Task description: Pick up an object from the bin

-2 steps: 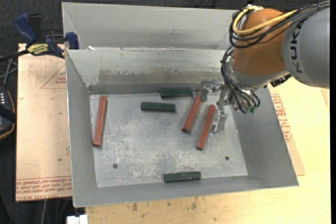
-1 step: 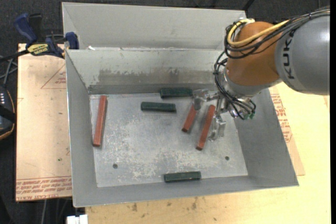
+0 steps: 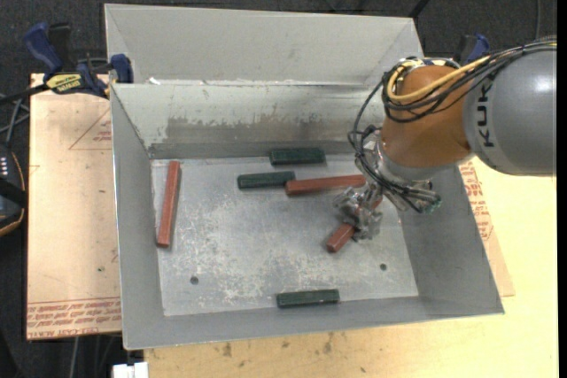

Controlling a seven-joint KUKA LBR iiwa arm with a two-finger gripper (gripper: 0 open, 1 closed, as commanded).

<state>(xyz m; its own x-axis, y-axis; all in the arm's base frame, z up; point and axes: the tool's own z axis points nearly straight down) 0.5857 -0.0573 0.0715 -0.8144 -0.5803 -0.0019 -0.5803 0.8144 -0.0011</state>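
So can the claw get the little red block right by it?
Probably yes. The claw is right at one end of the little red block, which lies flat with nothing on top. The long red stick behind it lies apart.

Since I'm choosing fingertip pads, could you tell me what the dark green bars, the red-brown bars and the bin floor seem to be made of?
Dark green bars: probably painted wood or plastic; matte, even colour, square edges.
Red-brown bars: likely the same; matte, no grain visible.
Bin floor: bare sheet metal, dull grey with pale scuffs and speckling.
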